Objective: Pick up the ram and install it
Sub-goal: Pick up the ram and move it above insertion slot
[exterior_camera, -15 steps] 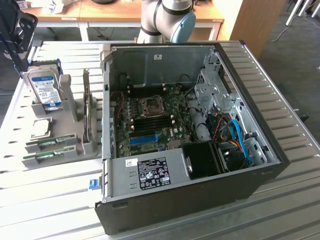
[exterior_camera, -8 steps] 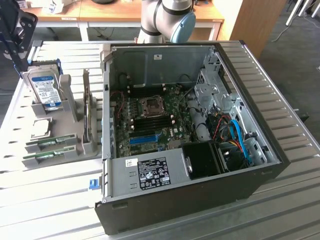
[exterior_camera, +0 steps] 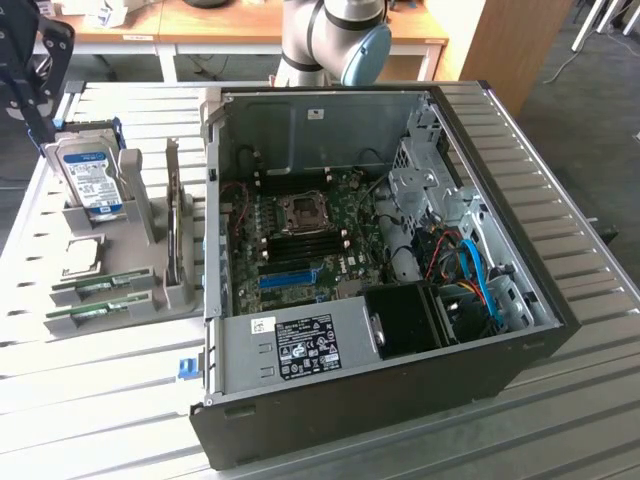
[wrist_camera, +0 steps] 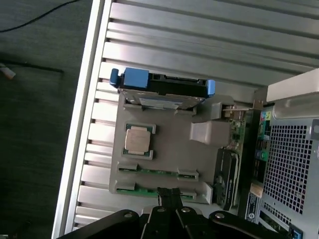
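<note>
ribbed metal table (exterior_camera: pixel 560 420) | grey holder (exterior_camera: pixel 140 272): one silver hard drive (exterior_camera: pixel 90 175), one square processor (exterior_camera: pixel 82 255), two thin green ram sticks (exterior_camera: pixel 92 284) slotted upright | one open black case (exterior_camera: pixel 380 410) | gripper (wrist_camera: pixel 168 198) clenched, empty, by sticks

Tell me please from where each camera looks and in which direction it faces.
Exterior view: off the arm, raised, looking down into the open computer case and the grey holder on the exterior view's left; the arm shows at the far side.
Wrist view: on the wrist, looking down on the holder; the shut gripper shows in front of the ram sticks.
Shared: holder, hard drive, processor, ram sticks, part of the case.
</note>
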`<state>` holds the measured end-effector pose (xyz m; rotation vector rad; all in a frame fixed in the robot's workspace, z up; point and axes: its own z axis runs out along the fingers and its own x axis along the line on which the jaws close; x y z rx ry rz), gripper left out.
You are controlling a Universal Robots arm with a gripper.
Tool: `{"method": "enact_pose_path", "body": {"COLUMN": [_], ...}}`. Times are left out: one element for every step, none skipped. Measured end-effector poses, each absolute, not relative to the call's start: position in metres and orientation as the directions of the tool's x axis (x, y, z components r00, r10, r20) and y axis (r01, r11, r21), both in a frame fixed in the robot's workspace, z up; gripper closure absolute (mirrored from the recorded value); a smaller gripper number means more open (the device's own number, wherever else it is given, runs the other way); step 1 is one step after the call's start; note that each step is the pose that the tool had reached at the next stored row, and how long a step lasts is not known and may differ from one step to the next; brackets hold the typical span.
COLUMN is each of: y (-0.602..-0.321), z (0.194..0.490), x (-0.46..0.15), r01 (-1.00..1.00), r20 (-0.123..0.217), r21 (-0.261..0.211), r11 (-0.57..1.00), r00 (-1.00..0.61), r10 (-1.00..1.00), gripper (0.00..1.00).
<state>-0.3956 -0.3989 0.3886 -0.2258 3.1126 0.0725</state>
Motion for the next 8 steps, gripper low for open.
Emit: {"method": "enact_pose_path", "body": {"y": [-0.3989, -0.3989, -0.3989, -0.3989, -0.3989, -0.3989, -0.3989, -0.3989], "z": [0.3886, 0.3886, 0.3886, 0.3886, 0.3886, 0.3886, 0.3886, 0.3886], "x": [-0.3957, -0.3957, -0.3957, -0.3957, -0.3957, -0.3957, -0.3957, -0.3957], "r01": [-0.163, -0.180, -0.197, -0.211, -0.227, -0.240, -0.252, -0.264], "r20": [-0.023, -0.023, -0.023, -0.023, -0.023, -0.023, -0.023, -0.023], "r21": [0.045, 0.045, 0.045, 0.045, 0.045, 0.045, 0.045, 0.045], "r11": [0.986, 0.983, 0.979, 0.976, 0.973, 0.970, 0.967, 0.963], "r00": [-0.987, -0.984, -0.980, -0.977, -0.974, -0.971, -0.968, -0.964], "r10": [-0.162, -0.179, -0.196, -0.210, -0.226, -0.239, -0.252, -0.264], "gripper": [0.89, 0.89, 0.89, 0.89, 0.89, 0.89, 0.89, 0.89]}}
